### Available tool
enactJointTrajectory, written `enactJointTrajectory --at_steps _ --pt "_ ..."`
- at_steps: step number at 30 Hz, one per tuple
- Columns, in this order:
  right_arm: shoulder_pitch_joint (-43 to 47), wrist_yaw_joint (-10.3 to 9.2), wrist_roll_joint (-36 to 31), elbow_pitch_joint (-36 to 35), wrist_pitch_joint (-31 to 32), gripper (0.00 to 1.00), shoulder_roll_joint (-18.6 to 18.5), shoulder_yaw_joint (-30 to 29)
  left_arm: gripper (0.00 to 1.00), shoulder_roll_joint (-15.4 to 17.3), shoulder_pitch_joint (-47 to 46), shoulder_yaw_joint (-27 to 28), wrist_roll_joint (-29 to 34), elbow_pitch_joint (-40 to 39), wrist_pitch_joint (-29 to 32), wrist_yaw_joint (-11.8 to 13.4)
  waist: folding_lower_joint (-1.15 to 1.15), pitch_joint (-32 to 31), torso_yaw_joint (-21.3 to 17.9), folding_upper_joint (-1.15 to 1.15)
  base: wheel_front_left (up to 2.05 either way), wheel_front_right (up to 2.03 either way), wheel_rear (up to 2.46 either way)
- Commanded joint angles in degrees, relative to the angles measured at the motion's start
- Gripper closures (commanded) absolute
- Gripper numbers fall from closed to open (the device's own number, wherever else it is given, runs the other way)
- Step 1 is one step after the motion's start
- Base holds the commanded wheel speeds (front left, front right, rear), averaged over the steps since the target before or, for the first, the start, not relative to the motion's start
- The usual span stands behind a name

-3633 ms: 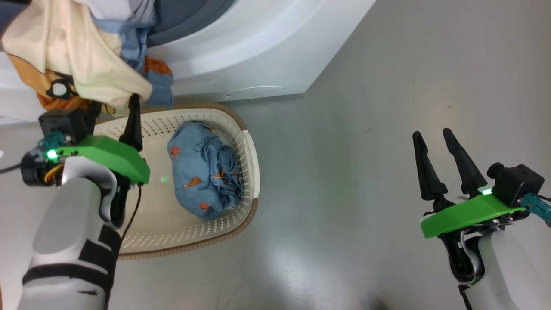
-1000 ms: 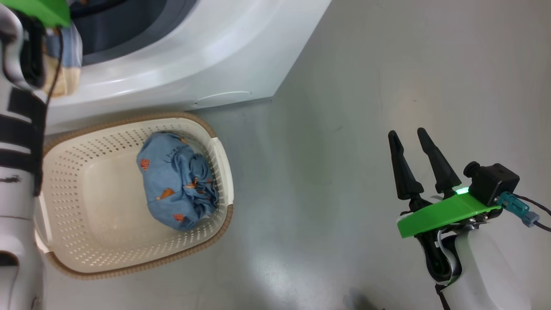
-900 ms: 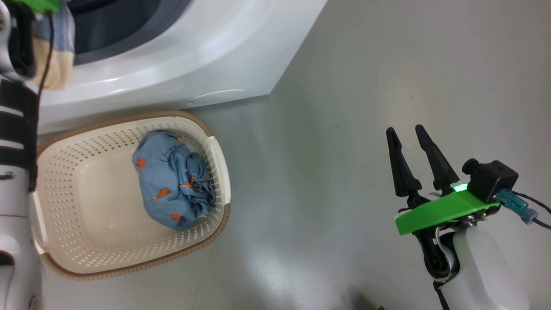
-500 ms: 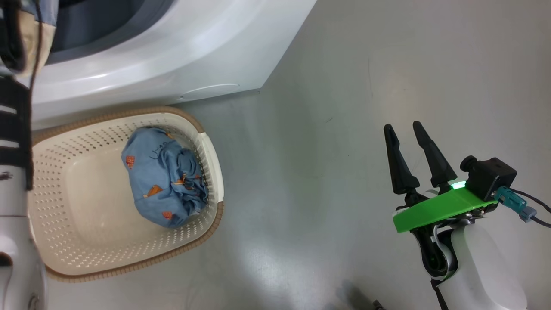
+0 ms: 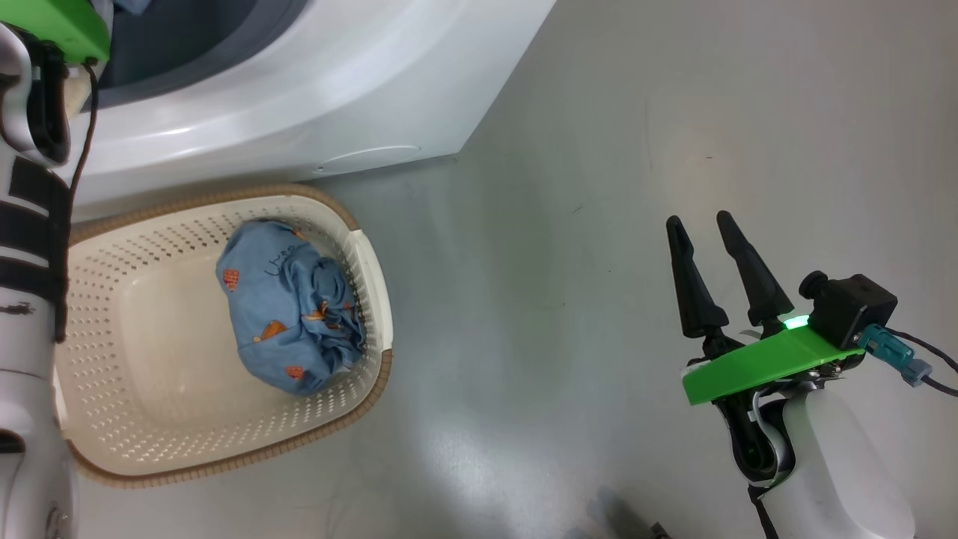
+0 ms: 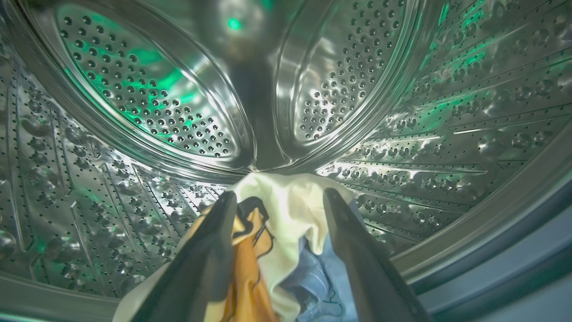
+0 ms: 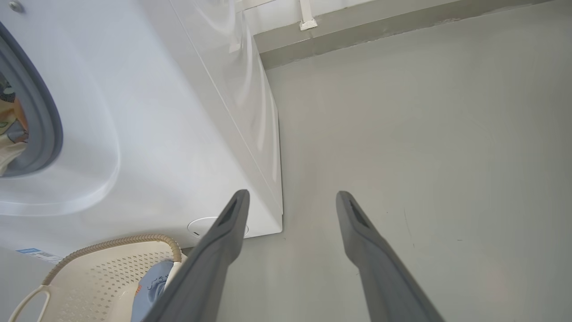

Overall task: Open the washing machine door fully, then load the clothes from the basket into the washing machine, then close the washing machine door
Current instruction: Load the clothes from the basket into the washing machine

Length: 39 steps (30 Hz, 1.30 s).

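My left gripper [image 6: 280,194] is inside the washing machine's steel drum [image 6: 156,98], open. A bundle of cream, orange and pale blue clothes [image 6: 290,219] lies loose between and below its fingers. In the head view the left forearm [image 5: 30,224] reaches up into the white washing machine [image 5: 337,97]. A blue garment with orange prints [image 5: 288,322] lies in the cream basket [image 5: 370,254] on the floor in front of the machine. My right gripper [image 5: 699,218] hangs open over bare floor to the right, holding nothing. The washing machine door is out of view.
The basket [image 7: 111,243] stands tight against the washing machine's [image 7: 178,134] front lower edge. The grey gasket [image 7: 44,125] rings the opening. Grey floor [image 5: 599,150] stretches to the right of the machine, up to a wall base [image 7: 402,27].
The left arm has carried the cream and blue bundle from above the basket into the drum, and its jaws have opened off it. The right arm has hardly moved.
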Motion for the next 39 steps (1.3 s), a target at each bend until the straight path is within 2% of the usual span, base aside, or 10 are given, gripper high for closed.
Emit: enactJointTrajectory --at_steps 1,17,27,39 --pt "0.0 0.16 0.4 -1.2 -0.4 0.00 0.2 1.1 0.00 2.2 -1.3 0.5 0.0 -1.0 -0.3 -0.2 0.00 0.1 0.2 0.00 0.00 0.00 0.00" --pt "-0.3 0.16 0.3 -1.3 -0.4 0.00 -0.1 0.7 0.00 1.2 2.2 1.0 -2.7 -4.1 -0.3 -0.2 0.00 0.2 1.3 0.00 0.00 0.00 0.00" --pt "0.0 0.16 -0.1 -1.5 -0.4 0.00 -0.7 -0.1 0.00 0.1 8.6 2.1 -4.2 -8.4 -0.3 -0.2 0.00 -0.4 3.1 0.00 0.00 0.00 0.00" --pt "1.0 0.16 -0.6 -2.0 -0.4 0.00 -1.9 -1.5 0.00 -2.9 18.9 6.4 -1.3 -15.6 -0.3 -0.2 0.00 -1.4 5.9 0.00 0.00 0.00 0.00"
